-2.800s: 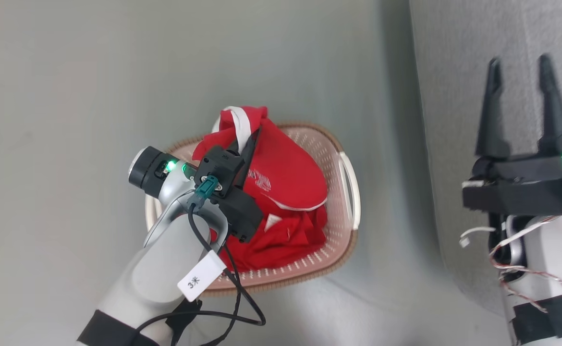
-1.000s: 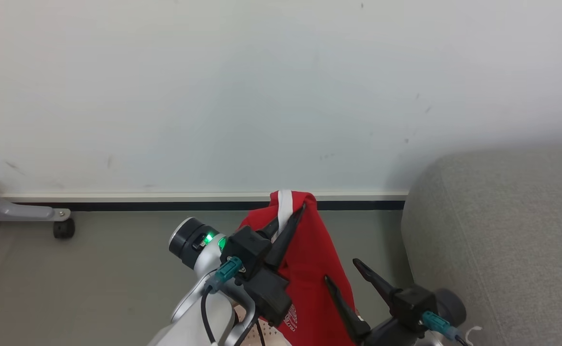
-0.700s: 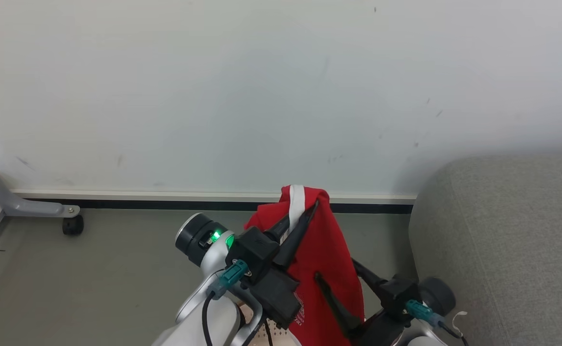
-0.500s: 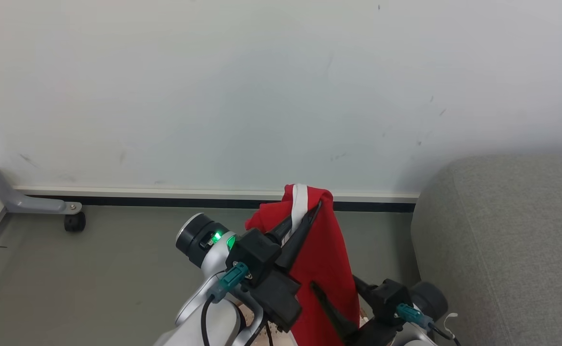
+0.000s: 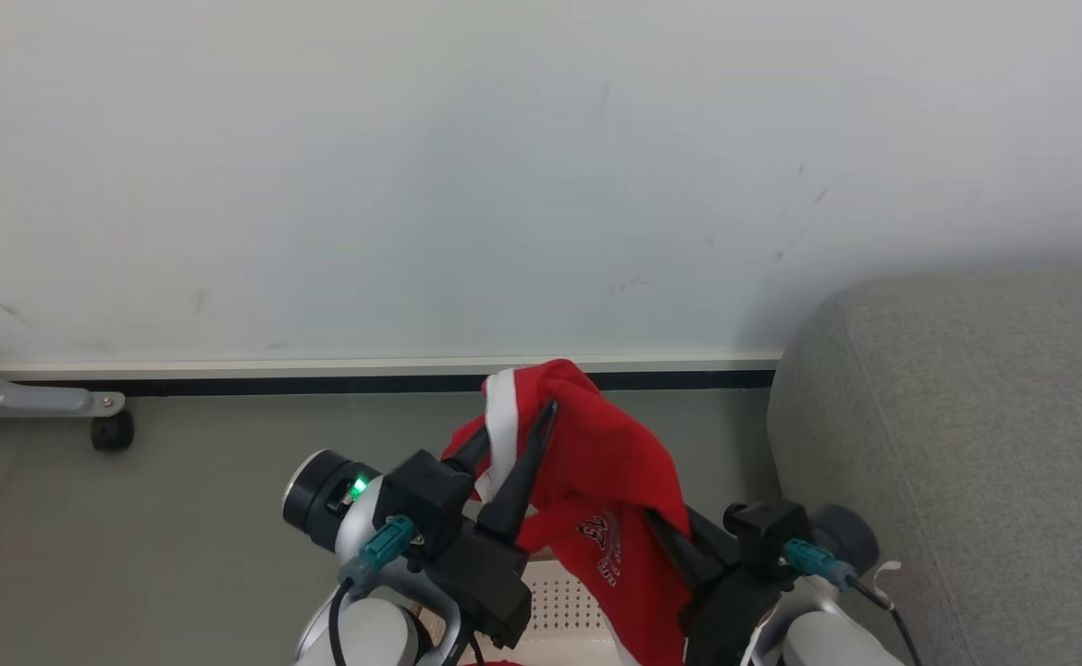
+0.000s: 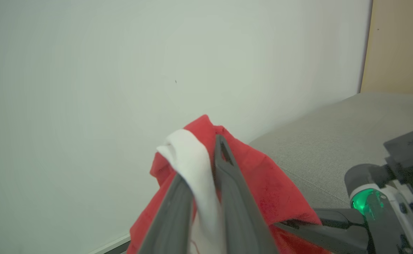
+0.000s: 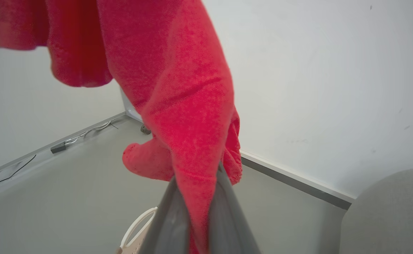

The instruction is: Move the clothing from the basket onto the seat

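A red garment of the clothing [image 5: 615, 462] with a white band hangs in the air between my two grippers. My left gripper [image 5: 518, 425] is opening around the white band at its top, seen close in the left wrist view [image 6: 201, 158]. Lower right, my right gripper [image 5: 675, 541] is shut on a fold of the same red cloth [image 7: 178, 70], which is pinched between its fingers [image 7: 224, 211]. A bit of the basket [image 5: 559, 601], white and perforated, shows below the arms, and its handle [image 7: 136, 225] too. The grey seat [image 5: 966, 444] stands on the right.
A pale wall with a dark skirting strip [image 5: 227, 381] runs behind. A grey stand leg with a caster [image 5: 113, 433] sits on the floor at far left. Cables [image 7: 79, 135] lie along the wall base. Grey floor spreads left of the basket.
My right gripper has closed on the hanging red cloth. The garment now stretches between both grippers, with its emblem showing. My left gripper has moved well up.
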Controlling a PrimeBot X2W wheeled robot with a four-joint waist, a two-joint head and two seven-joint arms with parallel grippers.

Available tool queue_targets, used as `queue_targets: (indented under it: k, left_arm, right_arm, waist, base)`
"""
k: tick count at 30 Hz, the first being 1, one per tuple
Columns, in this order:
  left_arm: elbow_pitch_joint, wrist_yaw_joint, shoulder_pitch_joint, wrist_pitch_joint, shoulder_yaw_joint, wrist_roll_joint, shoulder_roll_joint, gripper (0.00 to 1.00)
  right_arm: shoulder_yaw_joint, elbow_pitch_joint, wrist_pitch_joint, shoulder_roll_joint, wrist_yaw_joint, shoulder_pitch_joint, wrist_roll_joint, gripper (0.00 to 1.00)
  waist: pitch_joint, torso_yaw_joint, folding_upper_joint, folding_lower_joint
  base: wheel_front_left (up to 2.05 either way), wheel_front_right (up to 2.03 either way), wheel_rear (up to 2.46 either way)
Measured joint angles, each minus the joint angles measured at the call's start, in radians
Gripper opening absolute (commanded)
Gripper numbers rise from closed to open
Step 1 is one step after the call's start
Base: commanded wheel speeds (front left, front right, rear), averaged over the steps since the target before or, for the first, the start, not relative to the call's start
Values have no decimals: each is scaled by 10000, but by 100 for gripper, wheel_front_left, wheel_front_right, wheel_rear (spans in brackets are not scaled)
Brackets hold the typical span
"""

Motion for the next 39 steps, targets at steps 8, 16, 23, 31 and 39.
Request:
queue_targets:
  k: [8, 16, 23, 31, 39]
  left_arm:
    - [232, 341, 478, -102, 343, -157, 73, 100]
    - [531, 441, 1044, -219, 474, -428, 165, 100]
    - [851, 533, 1336, -382, 571, -489, 234, 100]
    - [955, 560, 1572, -644, 491, -489, 201, 100]
    - [997, 537, 1843, -874, 261, -489, 42, 100]
  right_arm:
    - [-489, -255, -4, -619, 0, -229, 192, 0]
    - [-1091, -686, -8, -1127, -2, -230, 387, 0]
    - [-1595, -1197, -8, -1672, -157, -183, 445, 0]
    - [-1837, -1781, -8, -2057, -391, 208, 439, 0]
    - [-1954, -2585, -8, -2395, -596, 569, 374, 0]
  waist:
    - [130, -383, 0, 0]
    - [222, -777, 0, 0]
    - [263, -1105, 0, 0]
    - [279, -1523, 0, 0]
    - [296, -2213, 0, 0]
  base:
    - [0, 0, 0]
    - [0, 0, 0]
    - [0, 0, 0]
    - [0, 0, 0]
    - [0, 0, 0]
